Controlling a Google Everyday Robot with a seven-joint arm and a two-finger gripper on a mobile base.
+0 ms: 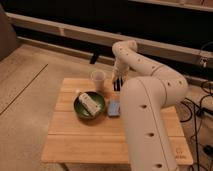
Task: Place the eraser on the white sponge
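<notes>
Wooden table (75,135), bearing: white sponge (114,108), flat, just beside a green bowl (80,111) that holds a cream block (90,101); pale cup (98,80) behind the bowl; gripper (117,84) pointing down near the cup, grip state cannot be told.

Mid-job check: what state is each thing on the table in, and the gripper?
white sponge: flat on the table, nothing on it.
eraser: not visible on the table.
cup: upright.
green bowl: upright, holds a cream block.
gripper: pointed down beside the cup, behind the white sponge.
</notes>
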